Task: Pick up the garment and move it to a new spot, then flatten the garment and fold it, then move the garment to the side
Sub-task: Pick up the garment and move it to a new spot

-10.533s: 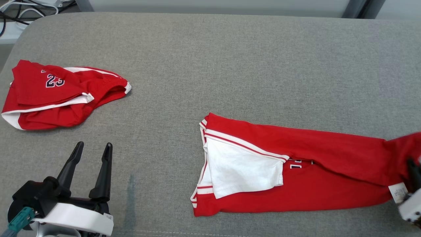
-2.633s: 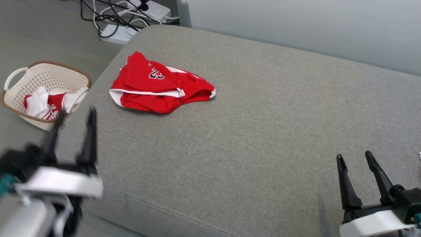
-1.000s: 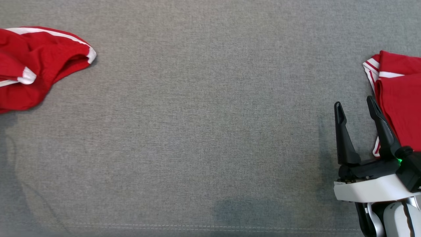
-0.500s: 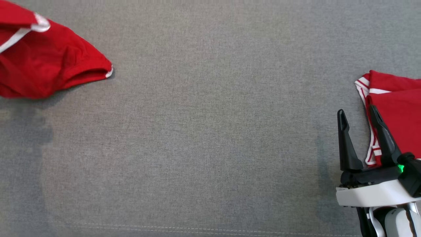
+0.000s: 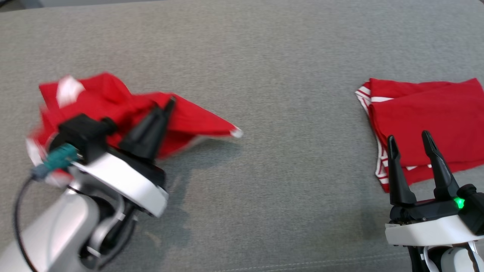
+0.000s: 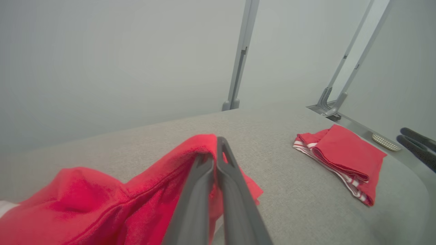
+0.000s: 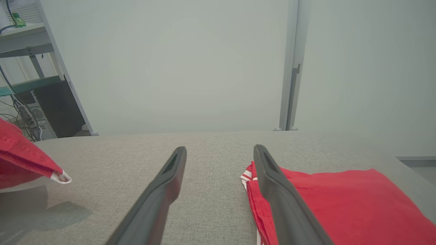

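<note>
A crumpled red garment [image 5: 189, 117] with white trim hangs at the left, partly lifted above the grey cushion, its shadow beneath it. My left gripper [image 5: 169, 102] is shut on a fold of it; in the left wrist view the fingers [image 6: 216, 151] pinch the red cloth [image 6: 102, 204]. One trimmed corner [image 7: 20, 153] shows at the left of the right wrist view. My right gripper [image 5: 408, 138] stands open at the lower right with nothing between its fingers [image 7: 219, 149].
A second red garment [image 5: 427, 109], folded, lies at the right, and my right gripper's fingers overlap its near left edge; it also appears as a folded pile [image 6: 344, 149] and a red slab [image 7: 340, 200]. Bare grey cushion [image 5: 264, 75] lies between the two garments.
The head view has shifted. My left arm has come into it, holding the crumpled garment, which now sits closer to the folded one. The right gripper stays open.
</note>
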